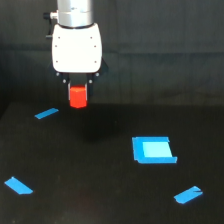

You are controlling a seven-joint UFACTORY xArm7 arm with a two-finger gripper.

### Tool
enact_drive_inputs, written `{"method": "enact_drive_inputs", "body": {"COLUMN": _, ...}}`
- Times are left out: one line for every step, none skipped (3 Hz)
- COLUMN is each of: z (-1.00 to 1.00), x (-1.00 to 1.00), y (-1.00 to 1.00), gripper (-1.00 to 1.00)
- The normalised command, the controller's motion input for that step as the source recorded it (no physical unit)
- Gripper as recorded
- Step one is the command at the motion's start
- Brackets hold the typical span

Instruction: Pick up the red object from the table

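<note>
Exterior view: the pincer (78, 92) is gripping the red hexagonal block (78, 97) above the table (100, 200); I'd be lifting steadily, straight up.

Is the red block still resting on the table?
No. The red block is held in the hand, hanging clear above the black table.
</note>
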Motion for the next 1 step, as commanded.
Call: {"method": "enact_drive_inputs", "body": {"z": -0.10, "x": -0.05, "y": 0.06, "gripper": -1.00}}
